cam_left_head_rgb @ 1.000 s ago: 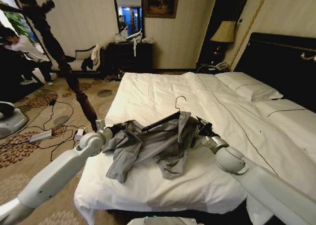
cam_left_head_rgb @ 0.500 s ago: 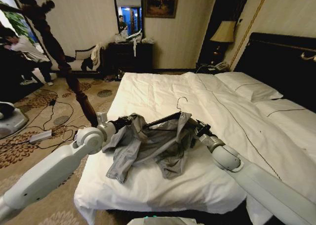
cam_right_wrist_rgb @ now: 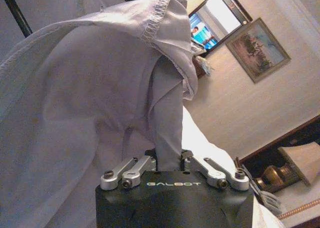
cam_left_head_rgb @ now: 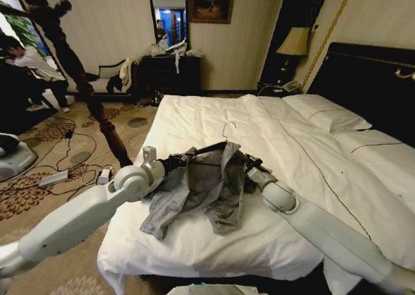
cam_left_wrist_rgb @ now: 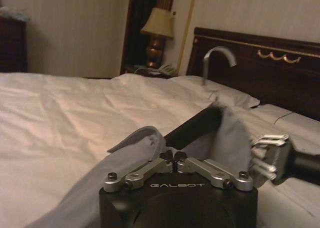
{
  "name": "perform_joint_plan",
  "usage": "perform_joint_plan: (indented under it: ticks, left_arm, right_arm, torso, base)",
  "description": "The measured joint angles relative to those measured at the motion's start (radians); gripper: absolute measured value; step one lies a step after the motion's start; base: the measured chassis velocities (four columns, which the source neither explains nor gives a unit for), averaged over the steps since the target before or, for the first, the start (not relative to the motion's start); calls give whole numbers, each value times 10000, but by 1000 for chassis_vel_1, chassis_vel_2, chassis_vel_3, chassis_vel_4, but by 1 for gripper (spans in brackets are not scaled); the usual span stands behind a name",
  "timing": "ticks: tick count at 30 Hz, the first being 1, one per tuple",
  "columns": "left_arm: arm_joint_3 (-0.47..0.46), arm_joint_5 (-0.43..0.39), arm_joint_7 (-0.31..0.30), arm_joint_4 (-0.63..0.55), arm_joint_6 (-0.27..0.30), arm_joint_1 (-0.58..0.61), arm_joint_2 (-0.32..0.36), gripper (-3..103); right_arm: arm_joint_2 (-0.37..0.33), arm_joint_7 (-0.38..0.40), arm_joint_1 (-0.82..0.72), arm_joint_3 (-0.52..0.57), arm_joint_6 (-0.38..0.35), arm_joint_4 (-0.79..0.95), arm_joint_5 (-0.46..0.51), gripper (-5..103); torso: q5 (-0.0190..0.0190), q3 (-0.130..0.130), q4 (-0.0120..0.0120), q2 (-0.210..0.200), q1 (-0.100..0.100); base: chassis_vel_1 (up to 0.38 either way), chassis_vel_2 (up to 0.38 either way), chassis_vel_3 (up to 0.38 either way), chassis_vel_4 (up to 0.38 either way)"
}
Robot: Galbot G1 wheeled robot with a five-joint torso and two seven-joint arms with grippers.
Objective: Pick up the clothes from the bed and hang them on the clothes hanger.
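Spanning both end effectors crosswise: clothes hanger (cam_left_head_rgb: 209,148), hook (cam_left_head_rgb: 227,128) headboardward.

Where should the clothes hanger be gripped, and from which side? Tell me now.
Probably at the stem of the bare wire hook, coming from above. The clothes hanger has its shoulders draped under the clothes, the left gripper and right gripper clamp the cloth at either side, and the hook stands upright and exposed.

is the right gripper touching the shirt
Touching. The right wrist view shows the right gripper with its fingers shut on a fold of the grey shirt, the cloth running up from between them.
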Motion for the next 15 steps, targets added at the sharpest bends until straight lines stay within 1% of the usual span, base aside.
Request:
perform_joint_plan:
  ticks: [2,8,15]
  left_arm:
    - [107,-23,-11,-2,-8,-145,-81,0]
    - [461,-9,5,-126,-34,-489,-234,0]
    - [987,2,110,-6,-112,-1308,-422,0]
  right_arm:
    - [85,15,161,-135,-25,-105,38,18]
    - [346,59,616,-566,-41,-458,75,18]
    - [611,62,824,-1011,-108,-494,-15,18]
  torso:
    - [3,0,-3,0,1]
    - [0,0,2,1,0]
    - [2,0,-1,0,0]
  base:
    - [0,0,0,0]
    - [0,0,0,0]
    - [0,0,0,0]
